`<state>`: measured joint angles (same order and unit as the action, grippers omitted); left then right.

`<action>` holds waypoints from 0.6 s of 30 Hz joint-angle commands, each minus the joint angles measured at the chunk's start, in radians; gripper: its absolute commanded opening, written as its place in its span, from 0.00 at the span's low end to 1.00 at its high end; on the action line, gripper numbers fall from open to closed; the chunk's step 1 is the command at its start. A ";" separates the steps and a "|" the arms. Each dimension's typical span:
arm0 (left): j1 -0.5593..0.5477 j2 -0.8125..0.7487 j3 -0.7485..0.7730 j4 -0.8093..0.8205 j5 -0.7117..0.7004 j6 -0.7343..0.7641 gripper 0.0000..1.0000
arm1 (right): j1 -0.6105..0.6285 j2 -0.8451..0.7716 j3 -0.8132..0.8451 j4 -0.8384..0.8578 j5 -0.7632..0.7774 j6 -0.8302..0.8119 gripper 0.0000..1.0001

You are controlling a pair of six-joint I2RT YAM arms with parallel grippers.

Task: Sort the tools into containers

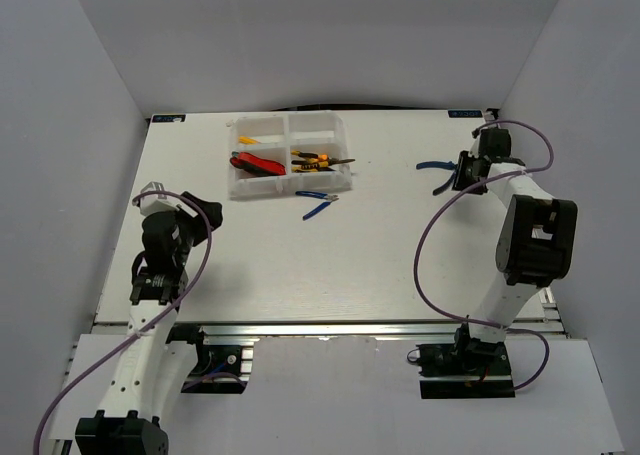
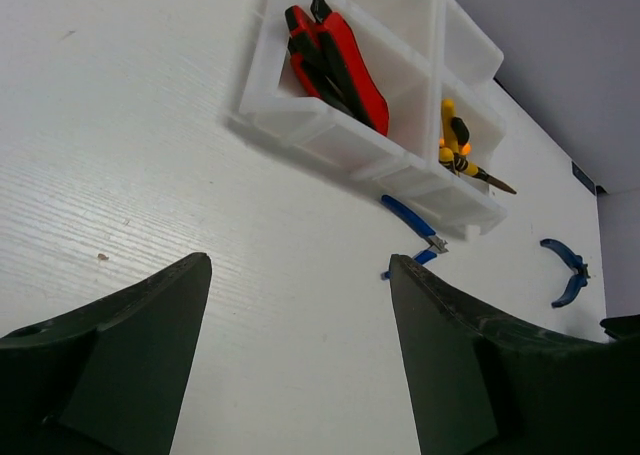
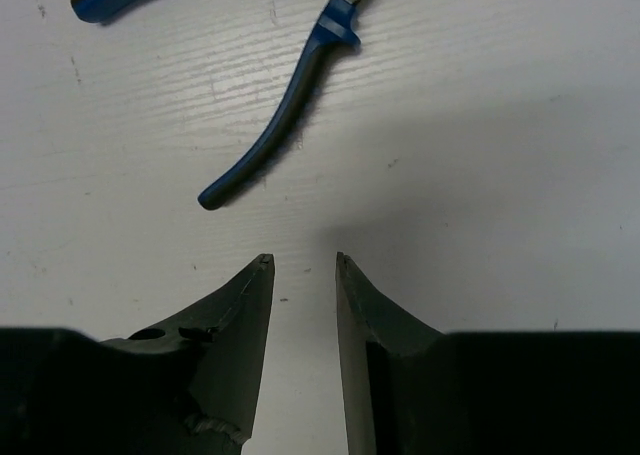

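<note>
The white organiser tray (image 1: 243,188) lies at the back middle of the table. It holds red-and-black cutters (image 1: 255,163), yellow-and-black pliers (image 1: 318,160) and a yellow-handled screwdriver (image 1: 247,139). One pair of blue-handled pliers (image 1: 318,203) lies on the table just in front of the tray. A second pair (image 1: 437,170) lies at the back right. My right gripper (image 1: 462,172) hovers right beside that pair. In the right wrist view the gripper (image 3: 303,260) is empty with a narrow gap between the jaws, and the pliers (image 3: 290,105) lie just ahead. My left gripper (image 1: 200,215) is wide open and empty (image 2: 300,265).
The left wrist view shows the tray (image 2: 300,125), the red cutters (image 2: 340,65), the yellow pliers (image 2: 455,145) and both blue pliers (image 2: 410,220) (image 2: 565,270) far ahead. White walls enclose the table on three sides.
</note>
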<state>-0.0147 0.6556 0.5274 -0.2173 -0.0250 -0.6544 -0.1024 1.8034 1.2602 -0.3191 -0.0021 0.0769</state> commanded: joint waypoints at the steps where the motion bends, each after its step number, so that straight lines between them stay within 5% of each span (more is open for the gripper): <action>1: 0.001 0.019 0.006 -0.005 -0.001 -0.007 0.83 | 0.003 0.019 0.083 0.034 -0.053 -0.030 0.38; 5: 0.001 0.035 0.008 -0.001 0.008 -0.014 0.83 | 0.001 0.022 0.081 0.104 -0.133 -0.121 0.38; 10: 0.001 0.027 -0.007 0.010 0.005 -0.036 0.83 | 0.001 0.054 0.122 0.077 -0.111 -0.037 0.40; 14: 0.001 0.032 -0.014 0.021 0.005 -0.044 0.83 | 0.009 0.091 0.154 0.042 -0.090 -0.002 0.54; 18: 0.001 0.042 -0.001 0.007 0.005 -0.037 0.83 | 0.013 0.059 0.130 0.097 -0.263 -0.256 0.58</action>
<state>-0.0147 0.6979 0.5209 -0.2096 -0.0223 -0.6891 -0.0959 1.8828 1.3758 -0.2661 -0.1383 -0.0040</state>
